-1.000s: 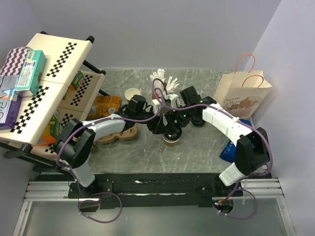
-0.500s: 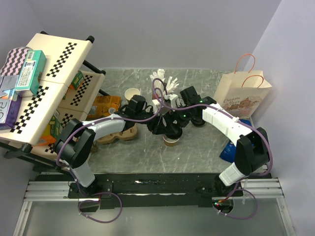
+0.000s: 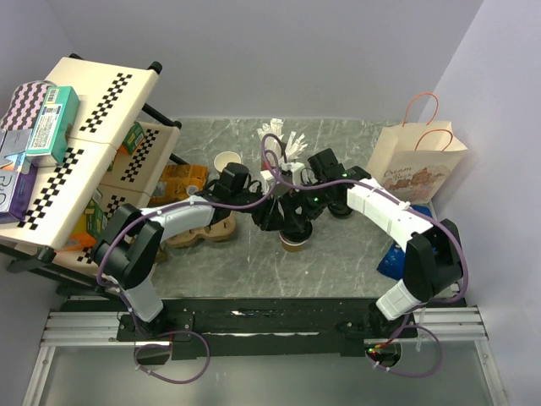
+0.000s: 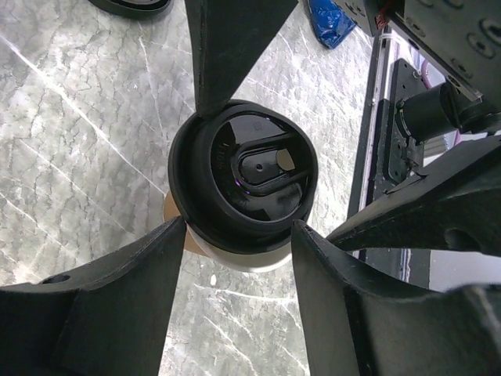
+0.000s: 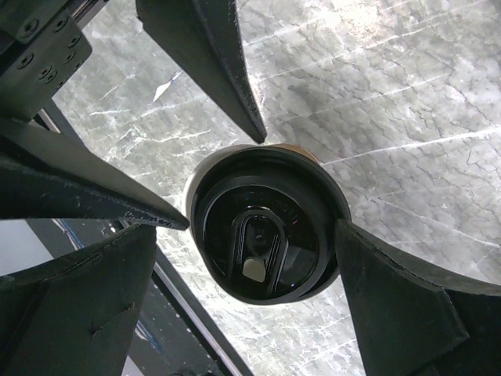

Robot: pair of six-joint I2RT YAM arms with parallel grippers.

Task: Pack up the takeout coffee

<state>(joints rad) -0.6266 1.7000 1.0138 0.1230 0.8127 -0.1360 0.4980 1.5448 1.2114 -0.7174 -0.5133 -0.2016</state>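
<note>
At tabletop (image 3: 254,264) centre, left tool (image 4: 239,225) pinches the cup (image 4: 235,262) at 8 and 4 o'clock; right tool (image 5: 245,227) straddles its lid (image 5: 270,200), grip unclear.

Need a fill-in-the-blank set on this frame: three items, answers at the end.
1. The left claw and right claw both flank one cup whose lid is coloured ___.
2. The other cup, standing apart, has ___ lid.
3. In the top view, the paper bag stands at the table's ___ edge.
Answers: black; no; right.
</note>
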